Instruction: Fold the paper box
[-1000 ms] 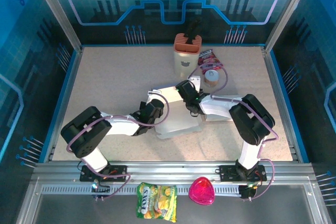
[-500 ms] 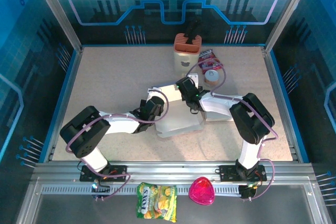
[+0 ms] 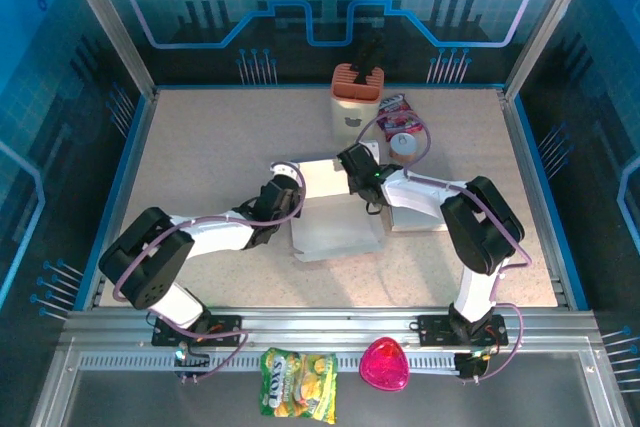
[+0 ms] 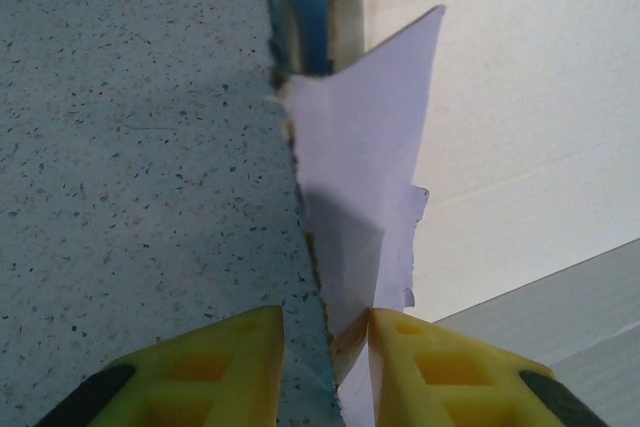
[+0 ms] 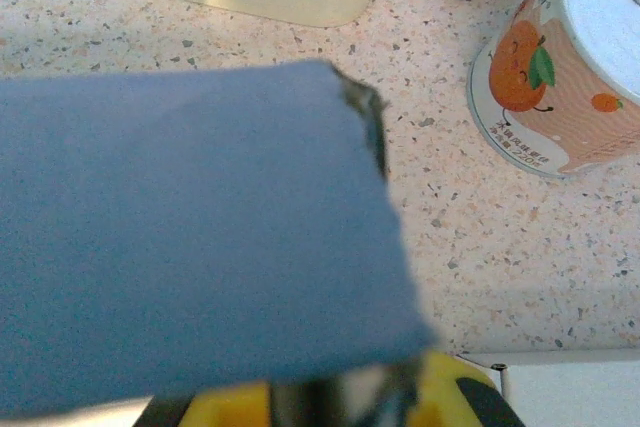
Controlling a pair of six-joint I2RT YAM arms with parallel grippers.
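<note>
The white paper box (image 3: 335, 217) lies partly folded in the middle of the table. My left gripper (image 3: 279, 175) is at its back left corner. In the left wrist view its yellow fingers (image 4: 215, 362) stand slightly apart, so the left gripper (image 4: 325, 325) is open. A thin corner flap (image 4: 365, 162) runs between them and touches only the right finger, beside the box's white wall (image 4: 520, 97). My right gripper (image 3: 353, 163) is at the box's back edge. The right gripper (image 5: 340, 392) is shut on a blue-grey panel of the box (image 5: 180, 217), which hides most of its fingers.
A cream container with an orange top (image 3: 357, 97) stands at the back. A can with an orange picture (image 5: 570, 67) and a red snack packet (image 3: 397, 112) lie just right of it, close to my right gripper. A candy bag (image 3: 298, 382) and a pink heart (image 3: 385, 365) sit on the near rail.
The left gripper has stayed at the box's corner and its jaws have parted. The right gripper has closed on the back panel. The box has shifted slightly left.
</note>
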